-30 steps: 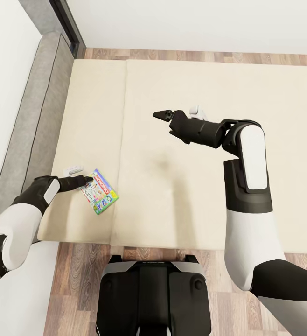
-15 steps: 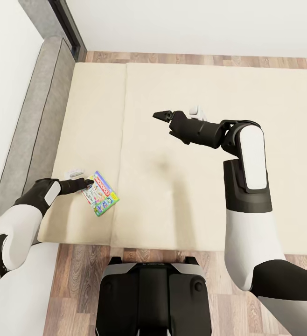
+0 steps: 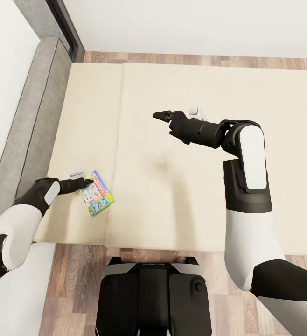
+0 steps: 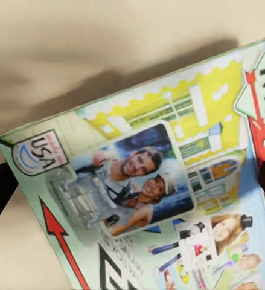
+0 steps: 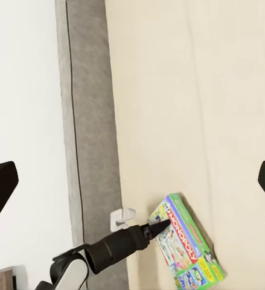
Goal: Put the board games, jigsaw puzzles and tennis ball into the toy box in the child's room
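The left gripper (image 3: 86, 183) has its fingertips at the edge of a board game (image 3: 96, 193) (the white-green one with the red logo) lying flat on the bed (image 3: 181, 186) near its front edge; whether the jaws have closed on the box I cannot tell. The right gripper (image 3: 161, 115) hangs above the mattress with its jaws spread wide, holding nothing. By my judgement this game is not yet lifted, so carrying it to the toy box remains to be done.
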You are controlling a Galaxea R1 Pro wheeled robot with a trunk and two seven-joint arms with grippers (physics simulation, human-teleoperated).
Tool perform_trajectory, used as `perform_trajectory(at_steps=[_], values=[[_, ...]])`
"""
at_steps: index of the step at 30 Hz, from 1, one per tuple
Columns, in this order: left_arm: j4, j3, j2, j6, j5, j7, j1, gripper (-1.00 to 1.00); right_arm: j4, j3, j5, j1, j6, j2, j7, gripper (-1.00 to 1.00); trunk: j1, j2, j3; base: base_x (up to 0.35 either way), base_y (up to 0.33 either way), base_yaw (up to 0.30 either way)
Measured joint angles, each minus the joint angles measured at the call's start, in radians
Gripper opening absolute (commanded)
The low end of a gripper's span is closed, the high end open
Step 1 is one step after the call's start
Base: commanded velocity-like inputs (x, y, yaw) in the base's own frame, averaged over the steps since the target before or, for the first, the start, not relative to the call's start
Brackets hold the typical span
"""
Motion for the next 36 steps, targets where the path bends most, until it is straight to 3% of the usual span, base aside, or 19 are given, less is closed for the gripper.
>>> perform_trajectory(at_steps=[11, 15, 16, 25, 28, 36], values=[[-0.001, 0.000, 0.009, -0.002, -0.002, -0.002, 0.000, 1.00, 0.003, 0.000, 0.000, 0.000, 0.000, 0.000, 0.000, 1.00, 0.000, 0.000, 0.000, 0.000, -0.072, 0.000], [0.005, 0.000, -0.001, -0.003, -0.005, -0.002, 0.001, 1.00, 0.004, 0.000, -0.001, 0.000, 0.000, 0.000, 0.000, 1.00, 0.000, 0.001, 0.000, 0.000, -0.101, 0.000], [0.004, -0.005, 0.016, 0.003, 0.010, -0.003, 0.000, 1.00, 0.005, 0.000, 0.000, 0.000, 0.000, -0.001, 0.000, 1.00, 0.000, 0.000, 0.000, 0.000, -0.036, 0.000], [-0.002, 0.000, 0.028, -0.002, -0.005, -0.001, 0.000, 1.00, 0.006, -0.001, 0.000, 0.000, 0.000, -0.001, 0.000, 1.00, 0.000, 0.000, 0.000, 0.000, -0.120, 0.000], [0.005, -0.003, 0.033, 0.001, 0.011, -0.001, 0.000, 1.00, 0.006, -0.001, 0.000, 0.000, 0.000, 0.000, 0.000, 1.00, 0.000, 0.000, 0.000, 0.000, -0.077, 0.000], [0.004, -0.001, 0.037, 0.000, 0.004, -0.002, 0.000, 1.00, 0.014, 0.000, 0.000, 0.000, 0.000, 0.000, 0.000, 1.00, 0.000, 0.000, 0.000, 0.000, -0.016, 0.000]])
